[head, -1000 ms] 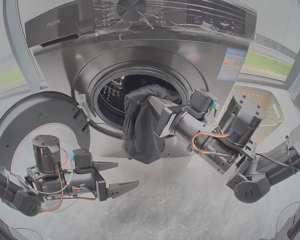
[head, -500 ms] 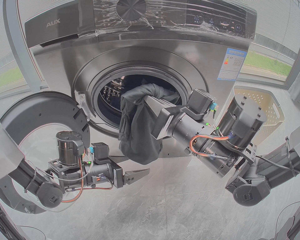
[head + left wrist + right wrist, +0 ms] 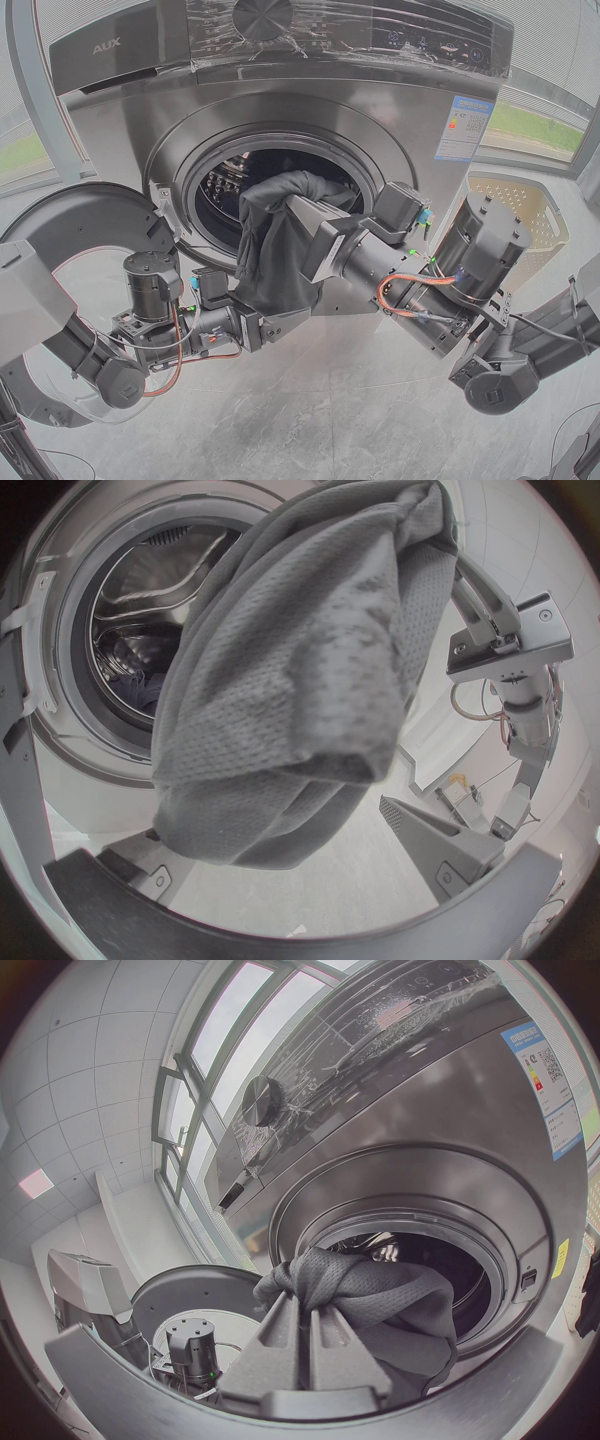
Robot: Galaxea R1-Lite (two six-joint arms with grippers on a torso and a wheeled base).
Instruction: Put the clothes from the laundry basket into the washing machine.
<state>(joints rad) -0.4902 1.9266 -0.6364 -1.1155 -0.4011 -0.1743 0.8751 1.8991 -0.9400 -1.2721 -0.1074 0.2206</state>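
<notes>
Hanging limp from the right tool [image 3: 292,204], clamped on its bunched top at the washing machine [image 3: 406,112] mouth, the grey garment [image 3: 272,256] looks light and floppy. The left tool [image 3: 282,316], spread open beneath, should gather the sagging hem.

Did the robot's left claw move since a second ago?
Yes. The left gripper went down and toward the washing machine, away from the open door, to the bottom of the dark cloth.

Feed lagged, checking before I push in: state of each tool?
Left tool: open, at the cloth's hanging end.
Right tool: closed on the cloth, at the washer's mouth.
</notes>
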